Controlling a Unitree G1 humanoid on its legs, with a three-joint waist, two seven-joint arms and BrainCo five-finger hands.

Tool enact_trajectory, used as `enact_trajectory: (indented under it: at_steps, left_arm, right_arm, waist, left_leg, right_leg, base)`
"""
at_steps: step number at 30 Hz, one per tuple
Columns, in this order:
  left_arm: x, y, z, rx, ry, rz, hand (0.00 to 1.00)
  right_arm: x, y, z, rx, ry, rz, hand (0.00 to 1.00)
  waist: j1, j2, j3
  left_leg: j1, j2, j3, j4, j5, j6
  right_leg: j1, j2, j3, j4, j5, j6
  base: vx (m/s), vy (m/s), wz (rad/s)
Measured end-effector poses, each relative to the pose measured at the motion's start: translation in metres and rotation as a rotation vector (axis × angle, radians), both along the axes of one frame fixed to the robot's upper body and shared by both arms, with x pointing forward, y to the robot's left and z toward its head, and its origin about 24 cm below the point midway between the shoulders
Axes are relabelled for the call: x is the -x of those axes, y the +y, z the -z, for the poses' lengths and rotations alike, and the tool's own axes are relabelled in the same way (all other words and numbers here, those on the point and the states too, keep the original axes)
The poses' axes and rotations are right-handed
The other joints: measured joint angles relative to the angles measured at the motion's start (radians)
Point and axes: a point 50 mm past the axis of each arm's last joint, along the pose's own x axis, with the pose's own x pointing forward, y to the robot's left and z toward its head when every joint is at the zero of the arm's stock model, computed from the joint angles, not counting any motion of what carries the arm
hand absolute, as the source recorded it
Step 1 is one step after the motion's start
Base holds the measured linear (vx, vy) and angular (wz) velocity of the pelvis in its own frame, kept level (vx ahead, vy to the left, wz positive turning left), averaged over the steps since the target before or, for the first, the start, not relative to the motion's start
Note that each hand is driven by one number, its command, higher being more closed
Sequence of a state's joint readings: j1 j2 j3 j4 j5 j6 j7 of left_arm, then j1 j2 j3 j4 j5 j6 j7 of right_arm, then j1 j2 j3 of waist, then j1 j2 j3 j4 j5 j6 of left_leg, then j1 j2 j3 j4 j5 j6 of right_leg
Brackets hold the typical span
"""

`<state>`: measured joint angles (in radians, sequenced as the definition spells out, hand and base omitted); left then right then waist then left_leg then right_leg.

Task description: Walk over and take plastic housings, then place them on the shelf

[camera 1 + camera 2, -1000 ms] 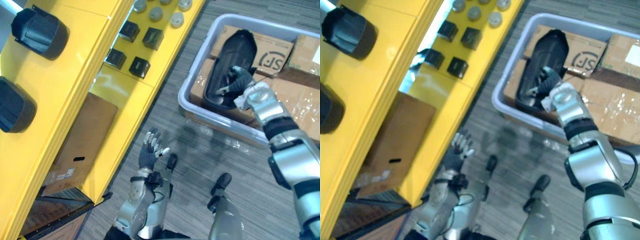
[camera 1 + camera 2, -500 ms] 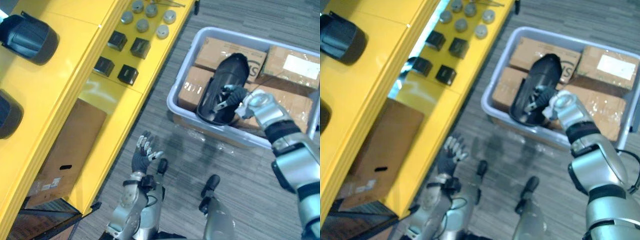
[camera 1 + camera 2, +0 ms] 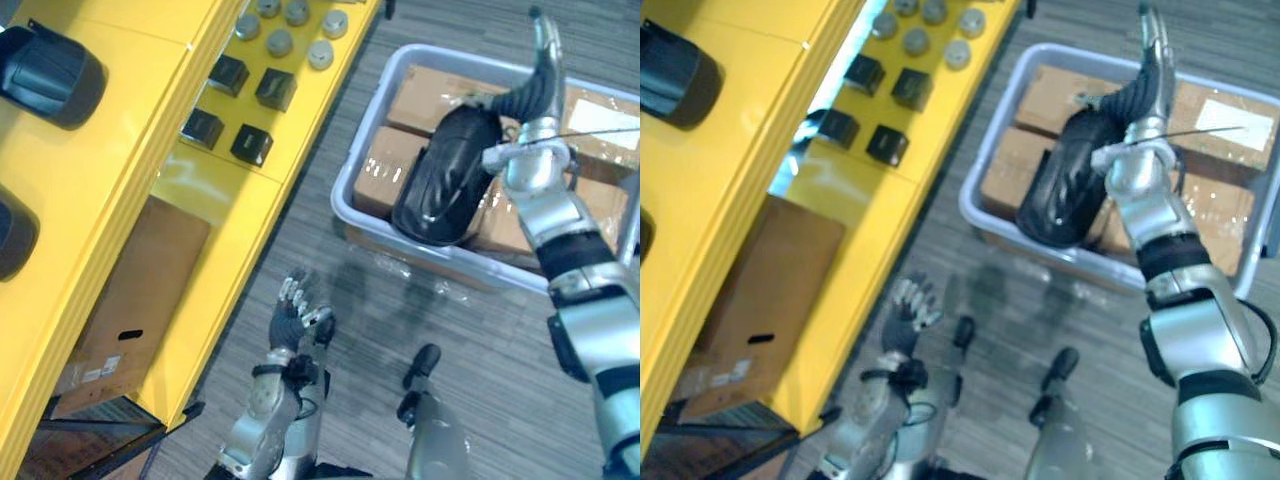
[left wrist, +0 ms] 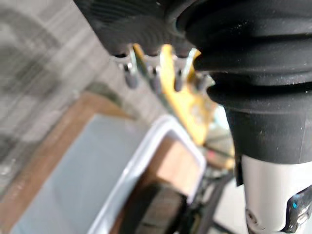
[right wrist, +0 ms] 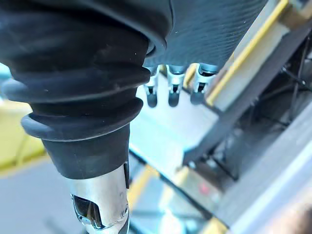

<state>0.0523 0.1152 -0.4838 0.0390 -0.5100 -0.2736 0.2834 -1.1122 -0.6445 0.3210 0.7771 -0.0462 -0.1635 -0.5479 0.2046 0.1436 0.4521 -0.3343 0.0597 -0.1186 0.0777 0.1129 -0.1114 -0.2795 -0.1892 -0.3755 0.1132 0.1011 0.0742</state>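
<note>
A long black plastic housing (image 3: 440, 180) lies tilted in the grey bin (image 3: 345, 195), on top of cardboard boxes (image 3: 425, 95). My right hand (image 3: 525, 95) is raised just beside the housing's upper end, its fingers (image 5: 169, 92) stretched straight and away from it, holding nothing. Down near the floor, beside the yellow shelf (image 3: 150, 130), my left hand (image 3: 290, 318) hangs open and empty. Two more black housings (image 3: 52, 62) rest on the shelf's top level at the far left.
Small black boxes (image 3: 228, 75) and grey discs (image 3: 300, 20) sit on the shelf's lower level. A brown cardboard box (image 3: 130, 290) stands under the shelf. Grey carpet floor lies between the shelf and the bin.
My right hand, which was inside the housing's hollow, has come out and lifted with straight fingers. The housing has shifted in the bin. The camera has shifted slightly.
</note>
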Motion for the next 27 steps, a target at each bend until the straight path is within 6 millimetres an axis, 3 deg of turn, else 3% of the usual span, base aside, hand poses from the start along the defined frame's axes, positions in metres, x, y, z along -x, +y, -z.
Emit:
enact_trajectory:
  at_steps: [4,8,11,18,27]
  left_arm:
    - [-0.001,-0.001,-0.002,0.009,-0.011,-0.007,0.0]
    - [-0.001,0.0,-0.002,0.011,-0.002,-0.025,0.0]
    - [-0.002,-0.001,-0.003,0.017,-0.002,-0.031,0.0]
    - [-0.006,-0.007,-0.008,0.048,-0.007,-0.057,0.0]
    - [-0.017,-0.01,-0.022,0.042,-0.068,-0.045,0.0]
  right_arm:
    - [0.006,-0.015,-0.003,-0.148,-0.039,0.066,0.0]
    - [0.006,-0.04,0.033,-0.333,0.092,0.159,0.0]
    - [0.004,-0.045,0.061,-0.404,0.207,0.18,0.0]
    - [0.0,-0.05,0.079,-0.495,0.326,0.133,0.0]
    - [-0.006,-0.041,0.093,-0.452,0.462,0.041,0.0]
  waist:
    - [-0.004,0.001,0.0]
    - [-0.02,0.005,0.002]
    - [-0.041,0.006,0.003]
    - [-0.053,0.018,0.009]
    - [-0.053,0.02,0.01]
  left_leg:
    - [0.002,-0.003,0.006,0.003,-0.005,0.002]
    - [0.009,-0.008,0.02,0.003,-0.01,0.007]
    - [0.017,-0.008,0.024,0.003,-0.013,0.008]
    - [0.019,-0.002,0.03,0.004,-0.017,0.005]
    - [0.016,-0.002,0.048,0.004,-0.024,0.008]
  right_leg:
    - [0.0,-0.001,0.006,0.002,0.0,0.0]
    - [-0.004,-0.005,0.021,0.004,0.0,0.001]
    - [-0.001,-0.006,0.027,0.006,0.0,0.001]
    - [-0.001,-0.001,0.029,0.006,-0.002,-0.001]
    - [-0.017,-0.002,0.046,0.008,-0.001,-0.001]
  base:
    - [0.01,-0.004,-0.02]
    - [0.02,-0.001,-0.08]
    - [0.04,-0.006,-0.06]
    - [0.0,-0.002,0.0]
    - [0.02,-0.004,-0.05]
